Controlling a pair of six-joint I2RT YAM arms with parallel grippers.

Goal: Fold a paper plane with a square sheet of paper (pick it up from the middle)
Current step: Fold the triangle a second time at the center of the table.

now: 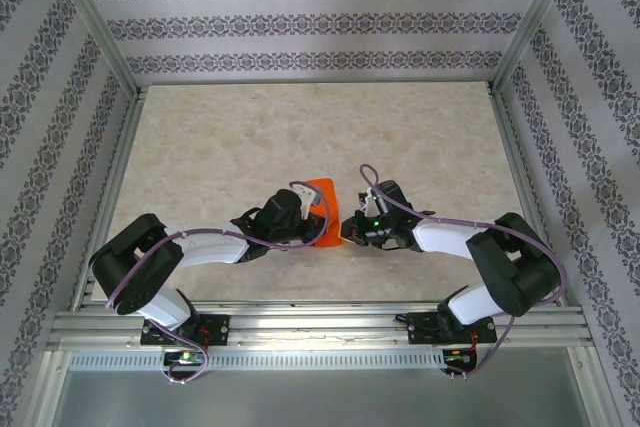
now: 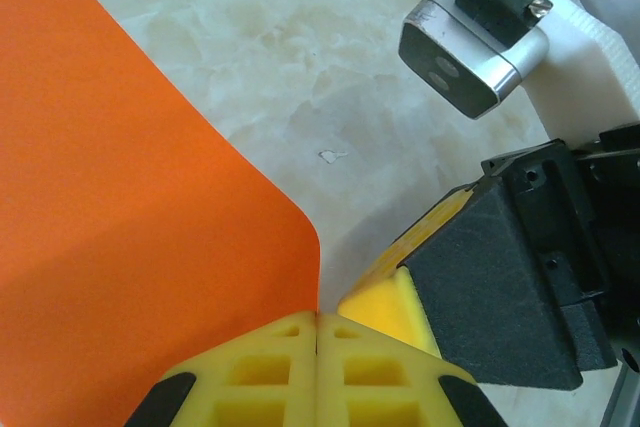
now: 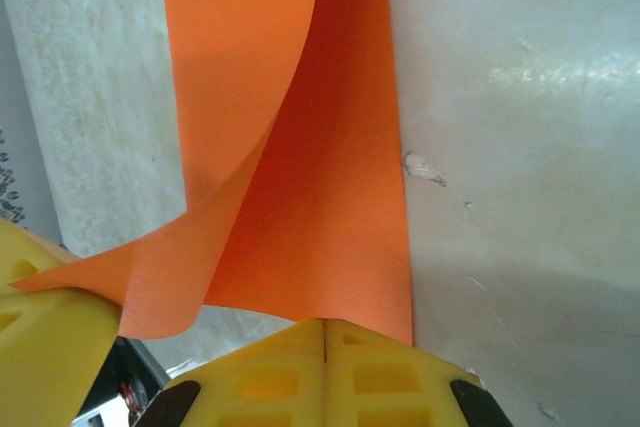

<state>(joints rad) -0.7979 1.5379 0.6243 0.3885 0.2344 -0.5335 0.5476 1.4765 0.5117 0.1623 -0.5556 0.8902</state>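
The square sheet of paper (image 1: 322,205) is bright orange and lies between my two grippers near the table's middle front. One side of the sheet (image 3: 240,77) curls up and over the part lying flat (image 3: 330,217). My left gripper (image 2: 318,319) is shut, with the lifted edge of the sheet (image 2: 130,207) running into its jaw seam. A yellow finger (image 3: 40,347) of it carries that corner in the right wrist view. My right gripper (image 3: 327,325) is shut, its tip at the flat part's near edge; I cannot tell whether paper is pinched. The two grippers' tips nearly touch (image 1: 340,235).
The marble-patterned tabletop (image 1: 250,147) is bounded by aluminium rails (image 1: 320,319) and patterned walls. A small white chip (image 2: 332,156) marks the surface beside the sheet. The right arm's black body and silver camera (image 2: 470,52) stand close to my left gripper.
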